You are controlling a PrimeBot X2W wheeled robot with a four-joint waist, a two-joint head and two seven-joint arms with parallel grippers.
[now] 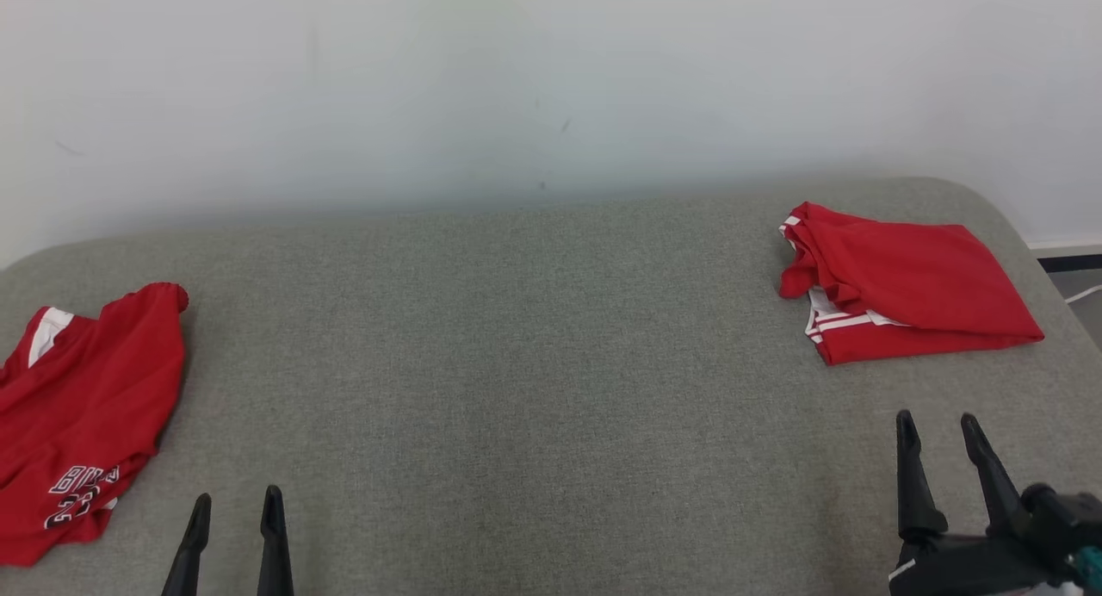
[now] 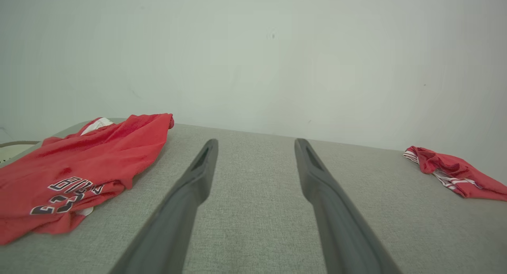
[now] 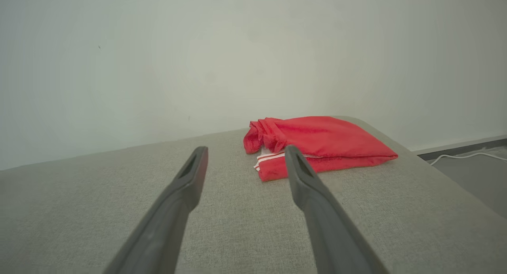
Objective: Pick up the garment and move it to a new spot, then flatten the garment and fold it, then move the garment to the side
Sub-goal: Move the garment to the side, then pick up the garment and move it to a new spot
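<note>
A rumpled red jersey (image 1: 82, 415) with white and dark lettering lies at the left edge of the grey padded surface (image 1: 516, 363); the left wrist view has it at the left (image 2: 79, 167). A folded red garment (image 1: 895, 282) with white stripes rests at the far right, also seen ahead in the right wrist view (image 3: 321, 145) and small at the right in the left wrist view (image 2: 455, 173). My left gripper (image 1: 235, 510) is open near the front edge, right of the jersey, holding nothing (image 2: 255, 145). My right gripper (image 1: 938, 428) is open, short of the folded garment, holding nothing (image 3: 243, 153).
A pale wall (image 1: 516, 88) rises directly behind the surface. The surface's rounded right corner drops to a floor with a white cable (image 3: 467, 157) and a dark baseboard (image 1: 1072, 260).
</note>
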